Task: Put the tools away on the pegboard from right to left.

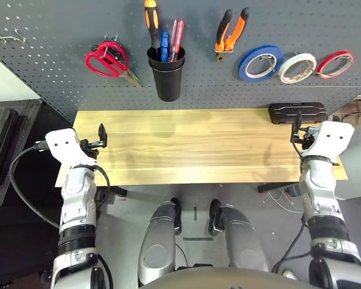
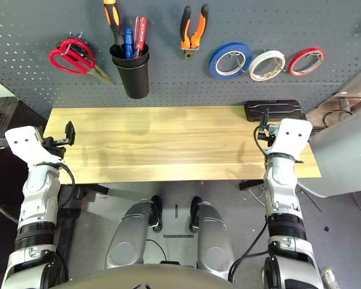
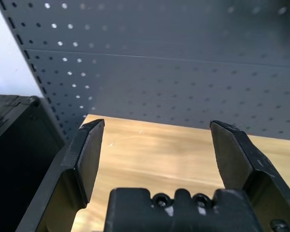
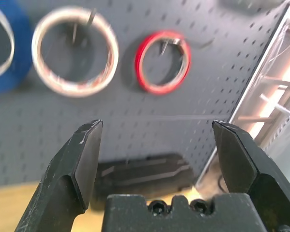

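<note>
The left gripper (image 3: 157, 122) and right gripper (image 4: 157, 122) stand with jaws spread apart and nothing between them, over the counter (image 1: 186, 144). The right gripper is near the black case (image 1: 298, 113); when retracting, draw it clear of the case before lowering the arm. All four tools are on the pegboard (image 1: 90, 24), so the step in hand is judged to be withdrawal. Back both grippers straight off the panel and avoid sideways sweeps, which could unseat the white tape (image 4: 37, 50) or the pliers (image 1: 236, 30), both hung on hooks. Keep clear of the cup (image 1: 167, 81): it holds the screwdriver (image 1: 151, 18), handle up, beside blue and red pens (image 1: 176, 39). The red scissors (image 1: 121, 68) hang left of the cup, blades angled down toward it; regrip only if one slips.
</note>
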